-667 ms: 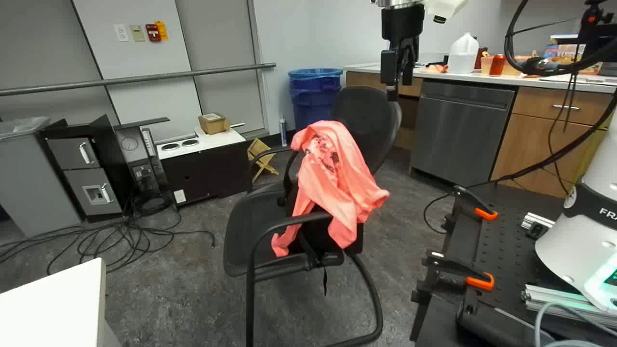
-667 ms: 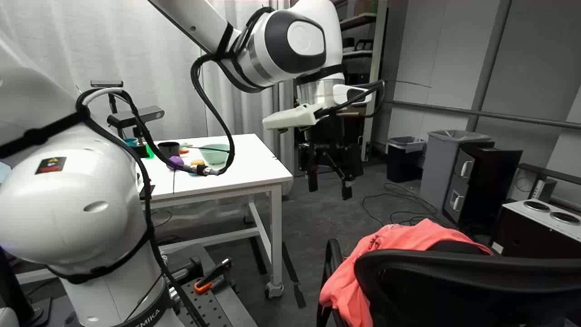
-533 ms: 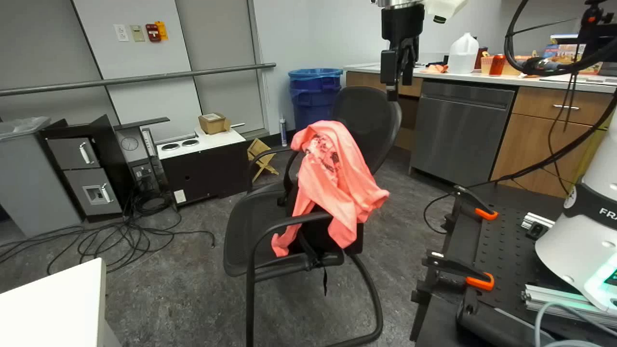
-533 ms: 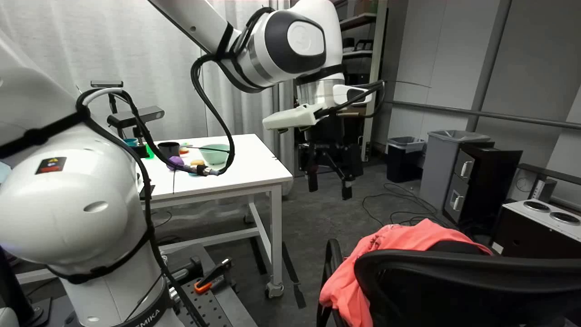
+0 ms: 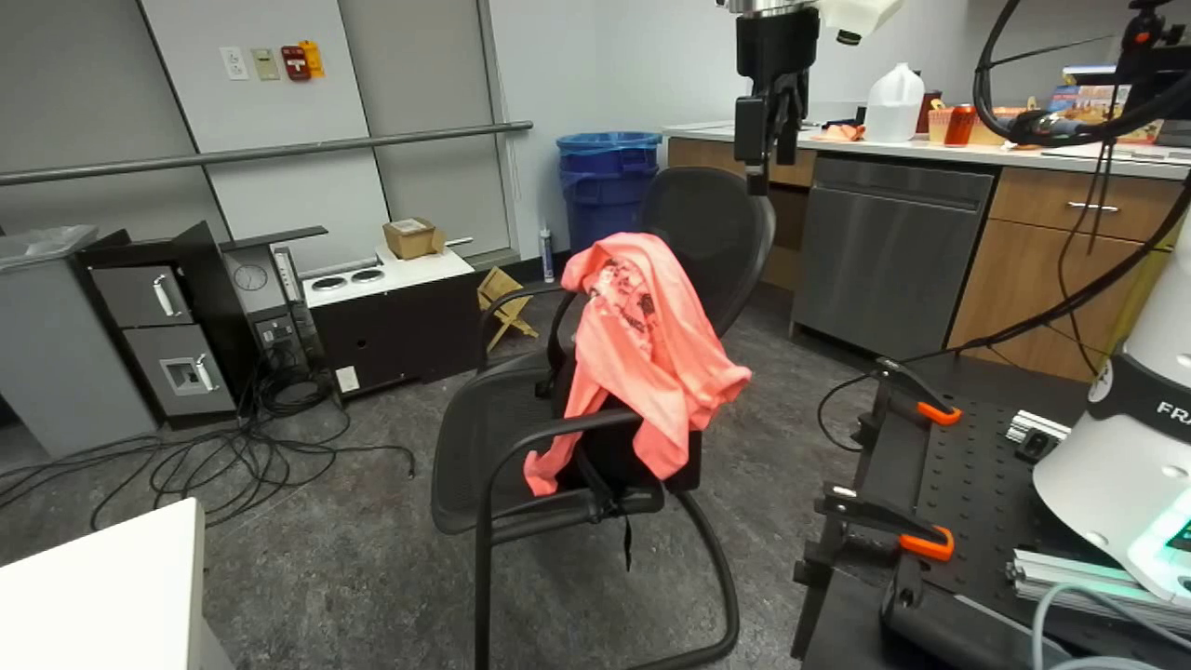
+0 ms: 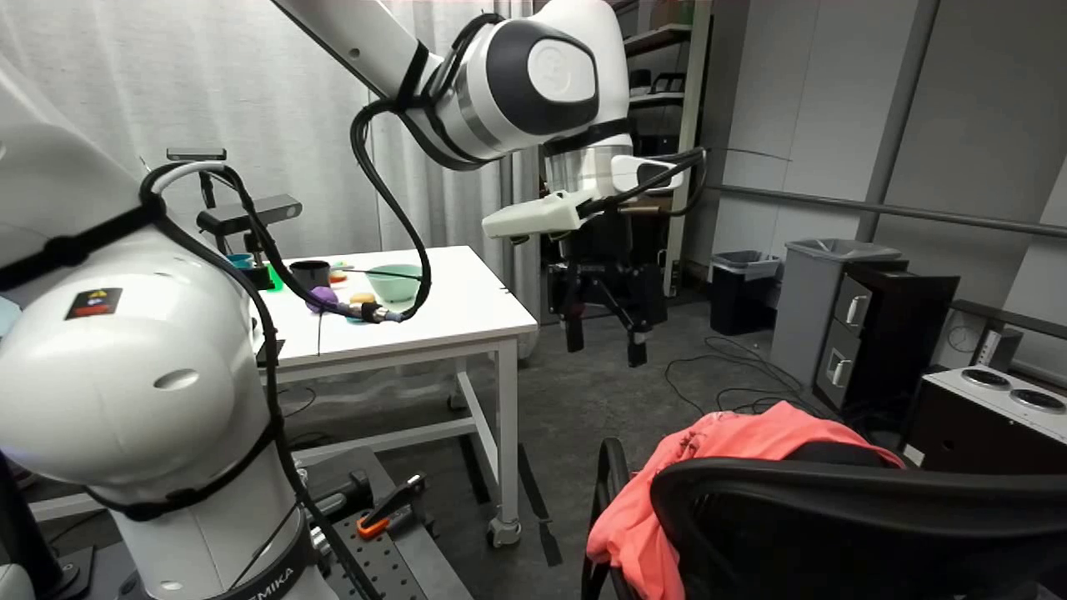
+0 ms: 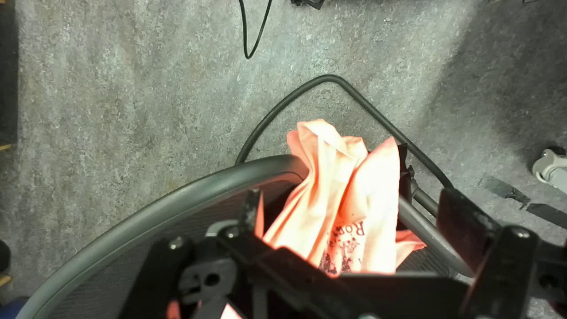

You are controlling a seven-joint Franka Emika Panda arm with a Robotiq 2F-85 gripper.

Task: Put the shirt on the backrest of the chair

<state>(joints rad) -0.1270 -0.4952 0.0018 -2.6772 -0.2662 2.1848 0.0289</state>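
Note:
The coral shirt [image 5: 656, 354] lies bunched on the chair [image 5: 493, 437], in front of the backrest [image 5: 712, 223]. Part hangs over the near armrest and part drops toward the seat. In an exterior view, the backrest [image 6: 867, 500] hides some of the shirt [image 6: 742, 437]. The wrist view shows the shirt [image 7: 336, 190] below the jaws, with dark print, beside the backrest's curved rim [image 7: 177, 199]. My gripper [image 6: 606, 343] is open and empty, well above the shirt and apart from it. Its fingers [image 7: 356, 217] are spread wide in the wrist view.
A black item with straps [image 5: 558, 363] sits on the seat, partly under the shirt. A white table [image 6: 400, 325] with a bowl stands beside the arm. The robot's mounting table [image 5: 968, 484] has orange-handled clamps. A counter [image 5: 893, 149] stands behind the chair.

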